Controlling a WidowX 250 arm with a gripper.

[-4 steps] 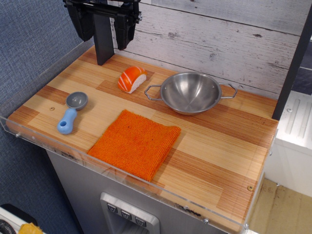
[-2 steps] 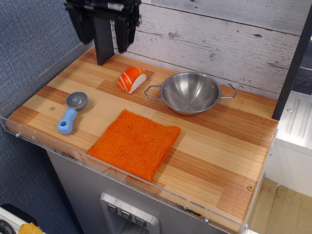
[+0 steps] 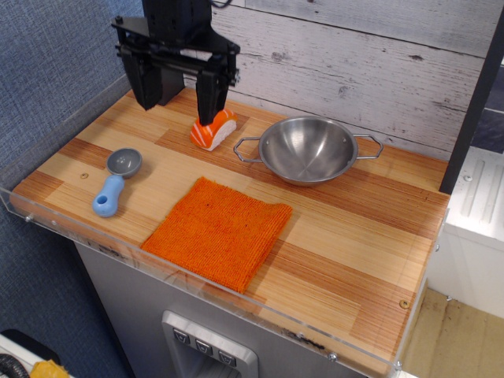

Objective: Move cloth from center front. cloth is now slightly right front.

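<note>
Counter edge: a clear plastic lip [image 3: 197,277] runs along the lower edge of the wooden counter [image 3: 354,236], nearest the camera.
Cloth: the orange cloth [image 3: 217,231] lies flat in the lower centre of the frame, its near corner touching or just over the lip; nothing rests on it and nothing grips it.
Progress: judged from this view, the move is not yet begun. The cloth sits at centre front and the patch of bare wood to its right, toward the lower right of the frame, is where it should end up.
What is left: reaching the cloth, pinching it, shifting it slightly rightward along the front, letting go.
Scoop: a blue-handled scoop [image 3: 115,183] lies left of the cloth, well apart from it.
Bowl: a steel bowl [image 3: 309,149] with two handles stands beyond the cloth, right of centre; its inside looks empty.
Sushi piece: an orange-and-white sushi piece [image 3: 213,128] lies just left of the bowl, on the wood, not in any container.
Gripper: the gripper [image 3: 178,88] hangs in the upper left of the frame, fingers spread wide, holding nothing; its right finger overlaps the sushi piece in the picture, whether touching cannot be told.
</note>
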